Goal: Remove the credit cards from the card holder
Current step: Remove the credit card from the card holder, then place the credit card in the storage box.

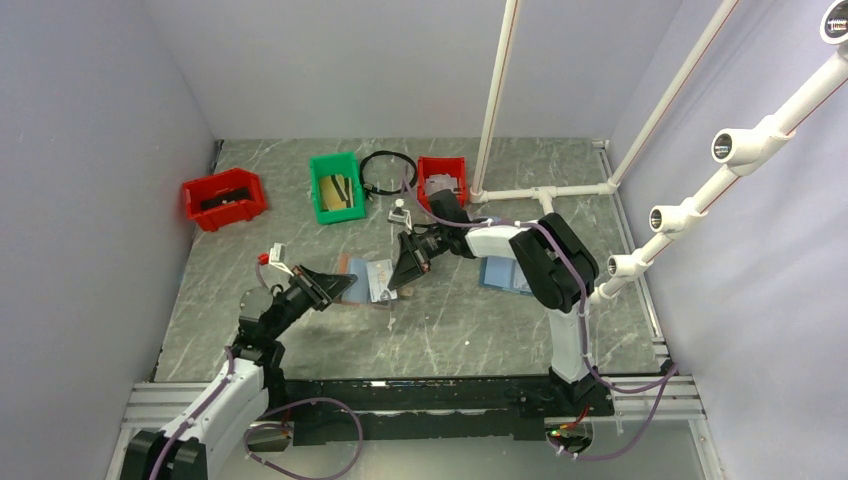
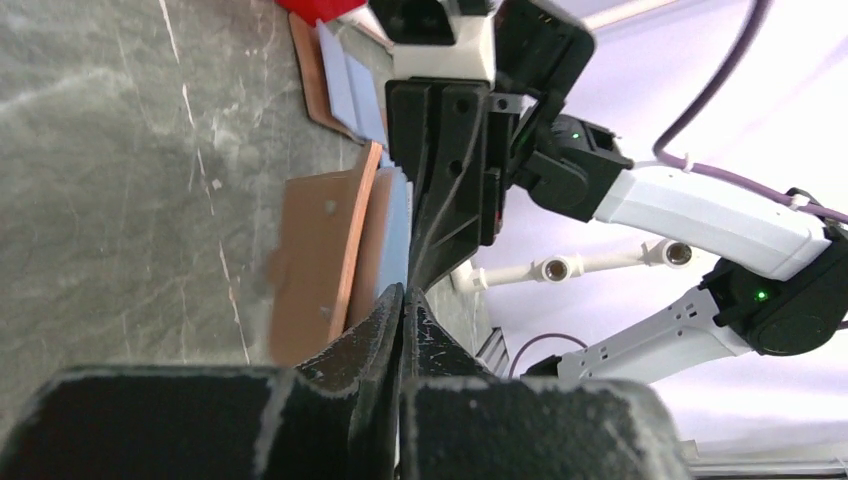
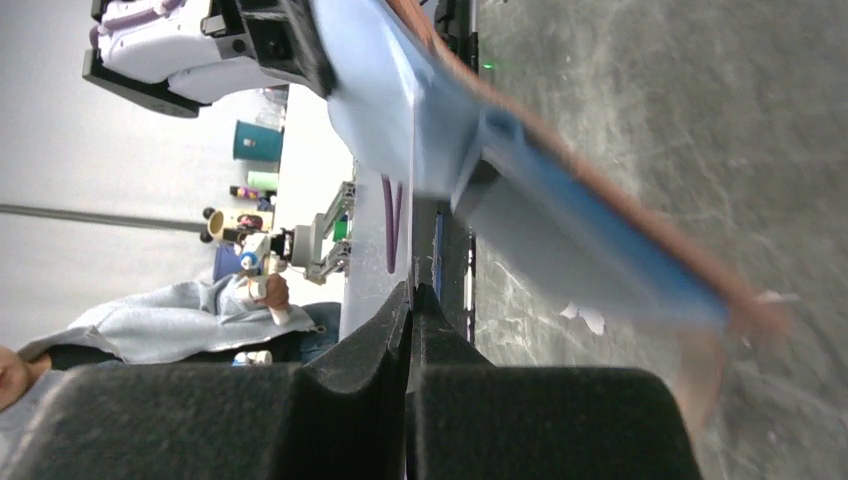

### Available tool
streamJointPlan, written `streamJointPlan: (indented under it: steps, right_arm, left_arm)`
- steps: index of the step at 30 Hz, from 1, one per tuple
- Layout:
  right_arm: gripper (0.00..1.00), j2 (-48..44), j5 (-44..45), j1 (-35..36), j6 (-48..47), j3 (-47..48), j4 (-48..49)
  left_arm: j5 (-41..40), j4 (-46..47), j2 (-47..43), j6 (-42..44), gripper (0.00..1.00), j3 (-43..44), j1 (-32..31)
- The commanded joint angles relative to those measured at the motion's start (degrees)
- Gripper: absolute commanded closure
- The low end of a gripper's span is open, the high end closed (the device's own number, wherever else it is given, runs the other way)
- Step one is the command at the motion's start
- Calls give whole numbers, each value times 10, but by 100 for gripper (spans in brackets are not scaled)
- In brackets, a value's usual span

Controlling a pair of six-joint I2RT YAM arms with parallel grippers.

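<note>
You have the grey table point(image 1: 450, 340) with both arms reaching toward its middle: the right arm point(image 1: 545, 262) bent across from its side, the left arm point(image 1: 235, 385) stretched up from the near edge. Between them is the card holder point(image 1: 362, 278), opened out and seemingly raised off the surface, with its brown cover outward and its pale blue pages showing. A second, blue-covered holder point(image 1: 503, 274) lies just beside the right arm; leave that one alone. Your left gripper point(image 2: 402, 298) is clamped on the card holder's near edge, fingers pressed together with no gap. Your right gripper point(image 3: 412, 295) is pinched narrow on a clear plastic sleeve of the card point(image 3: 385, 245) holder. I'd judge the task barely begun: I can see no card lying free on the table, and you cannot tell from here how many remain in the pockets
</note>
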Motion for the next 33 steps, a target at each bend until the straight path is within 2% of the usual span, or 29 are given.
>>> streamJointPlan:
  steps: [1, 8, 11, 13, 16, 20, 27, 33]
  right_arm:
    - [100, -6, -21, -9, -17, -9, -2]
    - [100, -4, -12, -9, -41, -1, -32]
    - [100, -2, 2, -11, -85, 12, -80]
    - [100, -3, 23, -12, -163, 38, -170]
    - [100, -5, 81, -12, -285, 83, -297]
    - [100, -9, 168, -15, -390, 140, -411]
    - [100, -12, 331, -42, -428, 219, -478]
    - [100, -2, 447, -77, -430, 306, -496]
  left_arm:
    - [-10, 68, -13, -9, 95, -28, 7]
    - [-7, 54, -9, -8, 100, -28, 8]
    - [-12, 24, -8, -8, 100, -29, 10]
    - [-19, -13, -12, -9, 100, -26, 11]
    - [-26, -63, -23, -5, 100, -22, 12]
    - [-49, -176, -48, 6, 100, -10, 14]
    - [-115, -405, -82, 46, 100, 54, 16]
    - [-139, -460, -77, 62, 100, 69, 16]
